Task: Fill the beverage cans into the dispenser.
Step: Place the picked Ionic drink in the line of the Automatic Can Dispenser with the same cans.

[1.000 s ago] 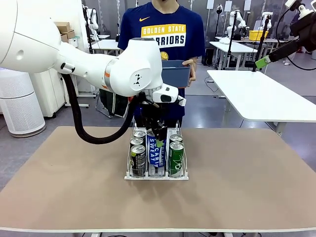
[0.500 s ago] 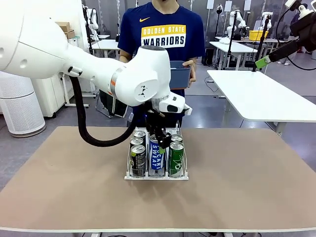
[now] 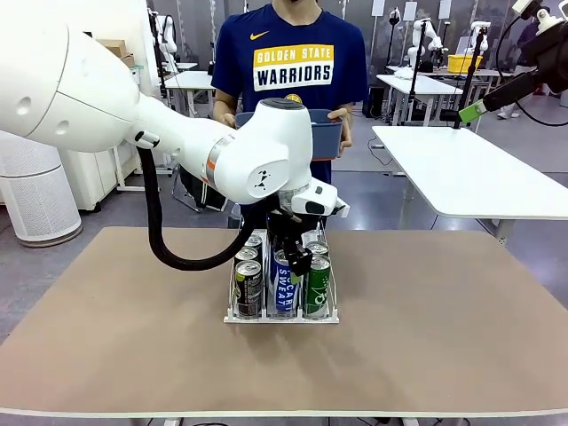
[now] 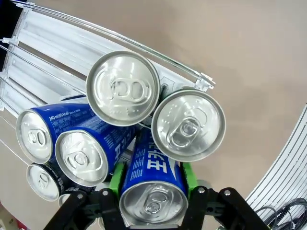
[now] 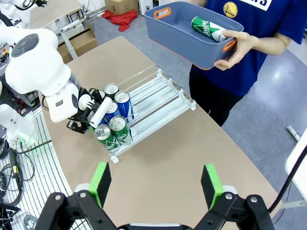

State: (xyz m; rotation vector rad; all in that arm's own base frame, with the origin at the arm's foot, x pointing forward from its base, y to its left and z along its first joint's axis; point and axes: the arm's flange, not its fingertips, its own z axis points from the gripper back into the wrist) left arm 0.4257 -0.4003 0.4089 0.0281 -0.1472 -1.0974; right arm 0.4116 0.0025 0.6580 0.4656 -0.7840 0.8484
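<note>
One blue can is pinched by the left hand in the rack's middle lane; the right hand hangs spread. The rack sits central on the plain brown desk; white desks stand behind.

Lit brightly and evenly from overhead, with no dim corners. Leaves only a soft, pale shadow on the bench just in front of the dispenser. Catches a mild sheen on the silver tops of the beverage cans, with no blown-out glare. Sharp across the front view. Bends straight wires into curves toward the edges of the left wrist view, and bows the bench edge likewise in the right wrist view. Softens slightly at the left pincer, nearest the lens.
</note>
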